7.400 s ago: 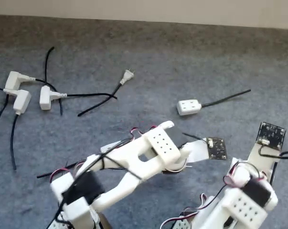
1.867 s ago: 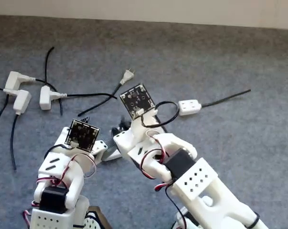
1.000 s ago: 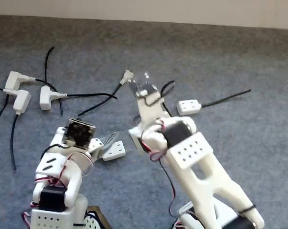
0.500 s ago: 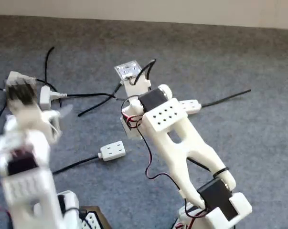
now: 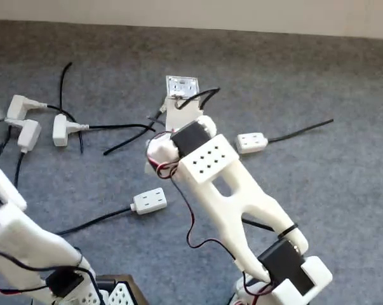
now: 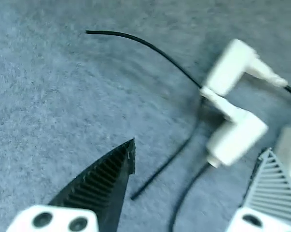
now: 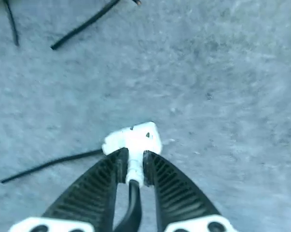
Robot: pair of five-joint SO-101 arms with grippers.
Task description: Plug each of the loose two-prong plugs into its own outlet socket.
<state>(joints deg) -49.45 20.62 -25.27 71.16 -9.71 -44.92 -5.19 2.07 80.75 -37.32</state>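
Note:
In the right wrist view my right gripper [image 7: 131, 166] is shut on the neck of a white two-prong plug [image 7: 133, 137] with a black cord, well above the carpet. From above, the right arm [image 5: 207, 165] stretches to the middle back and covers that plug. Two white outlet sockets lie free: one [image 5: 149, 200] at the centre front, one [image 5: 250, 142] to the right. My left gripper [image 6: 199, 147] is open above two white outlet sockets lying close together, each with a plug in it. That pair [image 5: 26, 130] lies at the far left, next to another white socket with a plug [image 5: 62, 130] in it.
Black cords [image 5: 124, 136] loop across the grey carpet between the left cluster and the centre. The left arm [image 5: 20, 235] rises at the front left corner. Open carpet lies at the right and at the back.
The right arm has stretched farther back over the loose plug at the middle. The left arm has left the centre socket on the carpet and swung out to the far left.

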